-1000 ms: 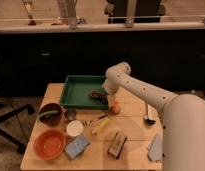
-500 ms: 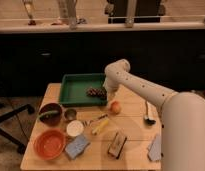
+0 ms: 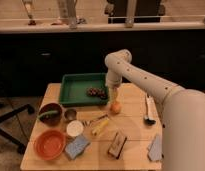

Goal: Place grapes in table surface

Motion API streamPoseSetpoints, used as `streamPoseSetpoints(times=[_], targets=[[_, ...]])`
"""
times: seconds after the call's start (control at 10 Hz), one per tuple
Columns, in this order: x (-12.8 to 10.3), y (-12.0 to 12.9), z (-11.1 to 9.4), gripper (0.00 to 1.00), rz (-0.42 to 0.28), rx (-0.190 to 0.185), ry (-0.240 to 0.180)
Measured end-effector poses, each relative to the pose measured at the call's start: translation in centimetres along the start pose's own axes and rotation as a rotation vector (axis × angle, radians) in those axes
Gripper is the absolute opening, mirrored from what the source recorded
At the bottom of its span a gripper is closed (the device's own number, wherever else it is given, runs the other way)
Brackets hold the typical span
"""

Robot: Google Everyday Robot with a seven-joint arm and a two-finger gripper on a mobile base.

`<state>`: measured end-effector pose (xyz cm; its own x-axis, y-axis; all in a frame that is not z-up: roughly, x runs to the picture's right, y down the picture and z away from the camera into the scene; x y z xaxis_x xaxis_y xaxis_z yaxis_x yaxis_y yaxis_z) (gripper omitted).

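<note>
The grapes, a small dark reddish cluster, lie in the green tray near its front right corner. My gripper hangs at the end of the white arm, just to the right of the grapes at the tray's right edge and right above the orange fruit. The orange fruit rests on the tan wooden table surface in front of the tray. The gripper's tip is in plain view below the wrist.
On the table stand a dark bowl, a red-orange bowl, a metal cup, a white cup, a blue sponge, a yellow item, a dark block, a ladle and a grey cloth.
The arm's bend has lifted a little and the gripper has stayed beside the grapes. The grapes have shifted slightly back and left with the tray, and the orange fruit has hardly moved.
</note>
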<state>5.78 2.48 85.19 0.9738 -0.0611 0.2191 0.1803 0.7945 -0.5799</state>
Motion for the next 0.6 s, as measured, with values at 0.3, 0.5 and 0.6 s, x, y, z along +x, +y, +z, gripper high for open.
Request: streamPoseSetpoints(times=[0.3, 0.5, 0.6], targets=[[-0.9, -0.6, -0.5, 0.8, -0.033, 0.048, -0.021], [-1.3, -1.3, -1.1, 0.8, -0.059, 0.11, -0.046], [-1.6, -1.8, -1.4, 0.8, -0.07, 0.143, -0.059]])
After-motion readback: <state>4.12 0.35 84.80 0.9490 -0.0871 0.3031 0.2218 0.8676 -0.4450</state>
